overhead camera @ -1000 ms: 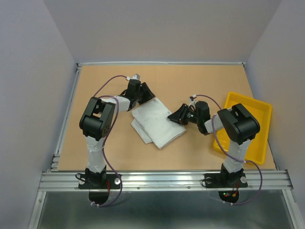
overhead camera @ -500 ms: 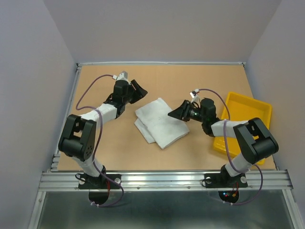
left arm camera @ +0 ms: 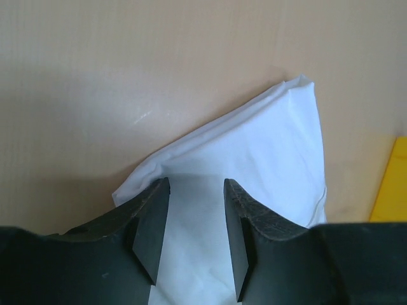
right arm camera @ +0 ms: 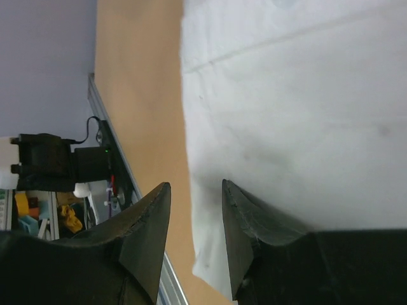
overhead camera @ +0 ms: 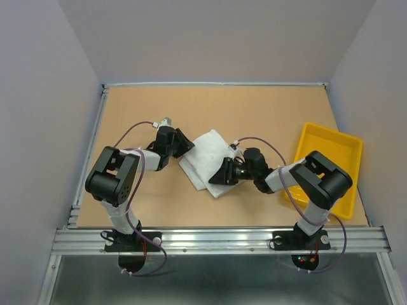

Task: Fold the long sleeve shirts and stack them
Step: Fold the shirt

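**Two pincers low over a folded white shirt**

A tan bench (overhead camera: 127,114) carries a folded white long sleeve shirt (overhead camera: 206,155) near its middle, set at a slant. A yellow tray (overhead camera: 331,130) sits at the bench's right edge, well apart from the shirt. The left pincer (left arm camera: 195,190) is low over the shirt's left side, its fingers apart, with white cloth showing in the gap. The right pincer (right arm camera: 196,187) is low at the shirt's near right corner, its fingers also apart.
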`<state>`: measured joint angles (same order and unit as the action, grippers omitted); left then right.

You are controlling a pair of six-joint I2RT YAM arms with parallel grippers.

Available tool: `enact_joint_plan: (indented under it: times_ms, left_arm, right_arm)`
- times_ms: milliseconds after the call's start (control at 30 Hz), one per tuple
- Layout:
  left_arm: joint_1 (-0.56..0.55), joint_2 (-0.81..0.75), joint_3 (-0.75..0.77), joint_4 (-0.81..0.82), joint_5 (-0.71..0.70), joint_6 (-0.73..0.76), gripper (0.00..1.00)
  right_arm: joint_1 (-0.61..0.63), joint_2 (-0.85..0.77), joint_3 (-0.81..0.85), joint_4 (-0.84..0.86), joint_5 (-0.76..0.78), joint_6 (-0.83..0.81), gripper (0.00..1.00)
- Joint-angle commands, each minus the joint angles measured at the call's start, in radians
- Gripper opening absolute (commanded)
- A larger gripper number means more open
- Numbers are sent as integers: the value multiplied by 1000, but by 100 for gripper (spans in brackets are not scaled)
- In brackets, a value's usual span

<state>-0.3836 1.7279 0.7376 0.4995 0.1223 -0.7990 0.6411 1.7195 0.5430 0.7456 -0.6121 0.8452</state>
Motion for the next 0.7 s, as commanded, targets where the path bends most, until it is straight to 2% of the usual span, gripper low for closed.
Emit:
enact_joint_plan:
  times_ms: [0,267,433,533,567,600,667]
  left_arm:
    - [35,21,-17,56,-38,-25,51]
    - [91,5,-6,54,-38,-14,51]
    - [107,55,124,-50,-18,32,52]
    - [107,-17,132,-67,-15,34,57]
    - [104,-75,126,-90,-19,32,58]
    - [101,-105,125,-111,-29,29,62]
    - [78,-202,108,-188,-75,23,70]
  right_arm:
    - [-6,40,-55,81,52,-9,43]
    - [-3,-11,-103,77,69,-12,44]
    - [-4,-57,-86,17,48,12,44]
    - [-4,-129,20,-165,58,-41,44]
    - [-4,-183,56,-325,122,-113,44]
    - [-4,-205,134,-403,159,-145,44]
    - [-21,-248,190,-576,263,-244,44]
